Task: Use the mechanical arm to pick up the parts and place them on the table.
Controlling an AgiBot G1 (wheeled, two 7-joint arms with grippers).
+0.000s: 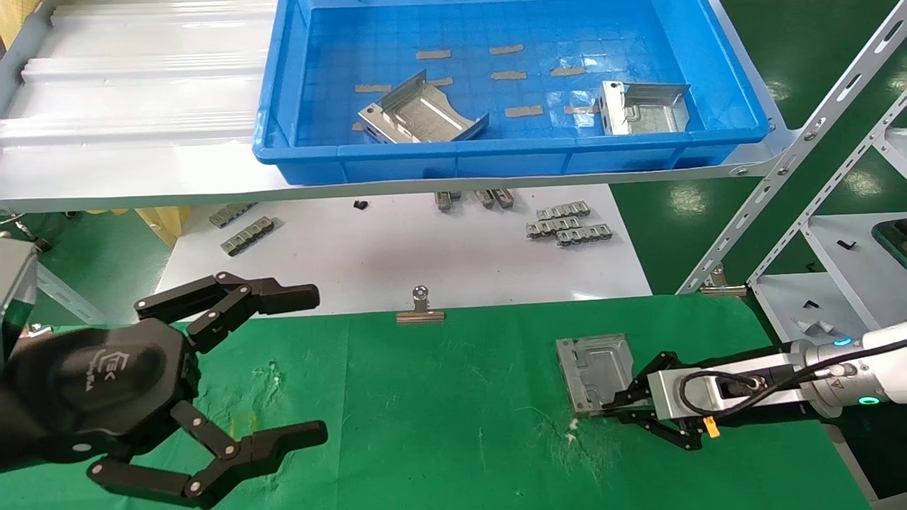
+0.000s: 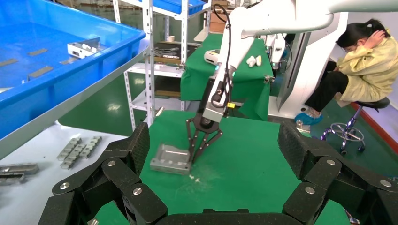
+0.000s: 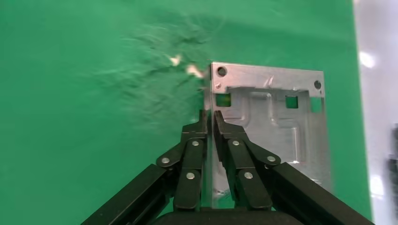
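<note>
The part (image 1: 594,373) is shiny stamped sheet metal on matt green cloth, scuffed white, covering the table (image 1: 439,411). The tray (image 1: 496,152) is glossy blue plastic; the shelf (image 1: 134,106) ribbed grey metal. The left gripper (image 1: 276,365) is matt black.

My right gripper (image 1: 615,407) low, arm reaching in from the right, fingertips (image 3: 205,123) pinched close together — my left gripper (image 1: 312,363) raised near my left side, fingers spread wide

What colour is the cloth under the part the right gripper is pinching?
Green, with white scuffs beside the part; the right wrist view shows the cloth best.
</note>
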